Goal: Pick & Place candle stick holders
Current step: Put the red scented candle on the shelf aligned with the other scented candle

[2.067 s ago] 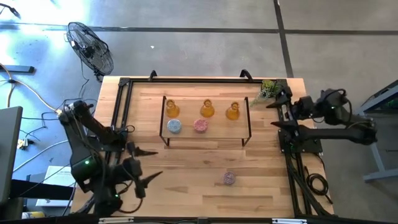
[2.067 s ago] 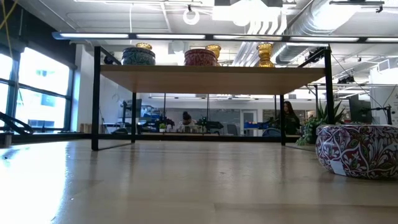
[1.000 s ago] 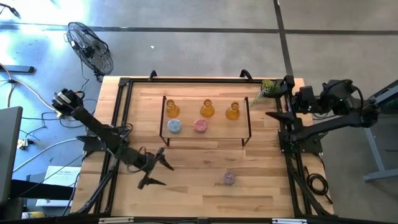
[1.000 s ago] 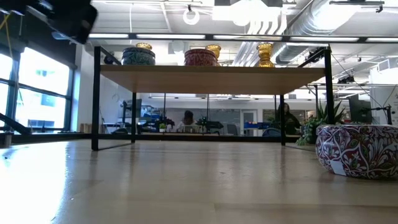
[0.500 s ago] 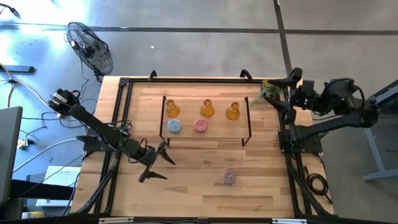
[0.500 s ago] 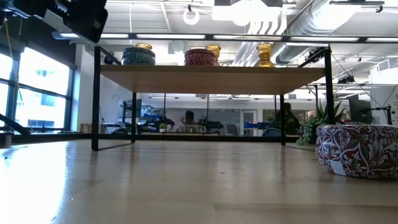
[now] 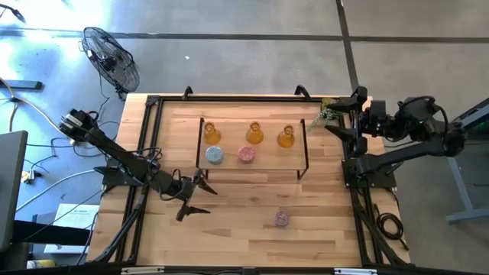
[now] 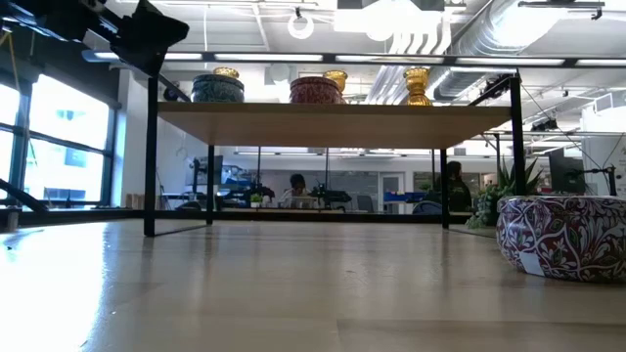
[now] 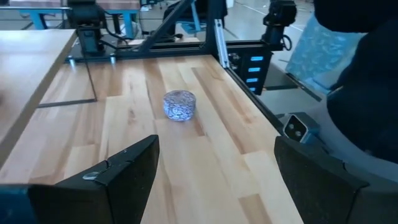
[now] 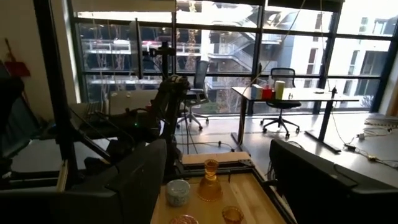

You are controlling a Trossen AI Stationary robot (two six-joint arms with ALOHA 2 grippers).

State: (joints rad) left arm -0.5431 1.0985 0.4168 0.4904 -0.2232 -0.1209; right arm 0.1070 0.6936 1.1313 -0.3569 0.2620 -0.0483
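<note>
**Left arm out over tabletop, five holders on shelf**

Left end effector (image 7: pixel 192 200) spread wide, empty, above the tabletop (image 7: pixel 244 229), aimed toward purple holder (image 7: pixel 282 219) lying apart. Three amber holders (image 7: pixel 254 134), blue holder (image 7: pixel 215 155), pink holder (image 7: pixel 246 154) on the shelf (image 7: pixel 252 174). Right end effector (image 7: pixel 341 114) spread apart, empty, near the plant sprig (image 7: pixel 329 111).

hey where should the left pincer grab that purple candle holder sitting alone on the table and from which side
Grip the purple candle holder across its round side wall, coming down from straight above. It is squat and stands upright on bare table, apart from the rack, so opposite sides look free. The open left pincer probably only needs to move toward it first.
</note>
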